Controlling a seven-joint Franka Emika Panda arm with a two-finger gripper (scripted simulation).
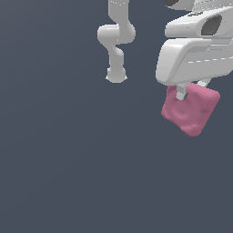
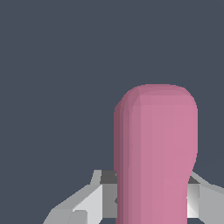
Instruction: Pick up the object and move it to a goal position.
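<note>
Hanging pink slab point(image 1: 193, 111) between gripper point(image 1: 191, 93) fingers

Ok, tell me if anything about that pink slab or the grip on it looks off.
The pink slab hangs tilted, one corner lowest, rather than square to the gripper. The fingers pinch it only near its upper edge, so most of it sticks out below. In the wrist view it sits between both fingers. No damage shows.

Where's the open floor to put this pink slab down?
The dark grey floor lies bare across the exterior view's left and lower part. Crowding is only along the top, from the centre to the right: the white arm base, and the gripper holding the small matte pink lumpy slab.
</note>
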